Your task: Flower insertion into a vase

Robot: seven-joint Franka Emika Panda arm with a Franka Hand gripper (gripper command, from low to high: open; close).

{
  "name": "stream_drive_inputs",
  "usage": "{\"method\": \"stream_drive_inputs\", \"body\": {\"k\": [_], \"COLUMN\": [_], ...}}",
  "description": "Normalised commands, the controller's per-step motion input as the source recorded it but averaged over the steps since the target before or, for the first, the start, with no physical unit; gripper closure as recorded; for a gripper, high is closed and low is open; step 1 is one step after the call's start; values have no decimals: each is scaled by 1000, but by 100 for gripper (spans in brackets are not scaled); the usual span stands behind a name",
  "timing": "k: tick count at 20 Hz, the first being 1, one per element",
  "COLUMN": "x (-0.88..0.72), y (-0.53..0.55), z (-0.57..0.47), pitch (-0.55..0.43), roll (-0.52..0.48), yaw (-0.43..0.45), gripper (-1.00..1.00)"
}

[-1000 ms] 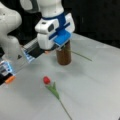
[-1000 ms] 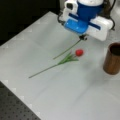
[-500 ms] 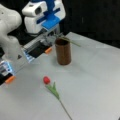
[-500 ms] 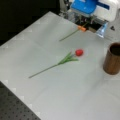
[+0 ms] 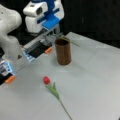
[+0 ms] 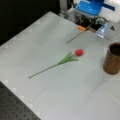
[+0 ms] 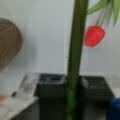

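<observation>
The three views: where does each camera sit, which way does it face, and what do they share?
A front view: raised off one side of the table, looking down at the vase; the white arm and the gripper show at its left and top.
A front view: high on another side, looking down on the red tulip; the gripper shows at its top right.
Wrist view: looks out between the fingers along the clamped green stem.
Shared: all three show vase, tulip and stem.

The gripper is seen closed on a thin green stem, off to one side of the vase. A red tulip is laid on the table, well below the gripper.
</observation>
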Motion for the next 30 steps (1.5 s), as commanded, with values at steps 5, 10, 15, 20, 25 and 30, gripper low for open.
{"method": "stream_drive_inputs", "body": {"k": [5, 10, 15, 20, 25, 30], "x": [-577, -586, -547, -498, -527, -440], "y": [522, 315, 251, 322, 294, 55], "z": [-176, -156, -204, -227, -192, -179], "pitch": [-49, -90, -111, -118, -111, -99], "roll": [53, 111, 141, 110, 75, 83], "yaw": [-47, -91, -149, -161, -126, -69], "gripper": [100, 100, 100, 100, 100, 100]}}
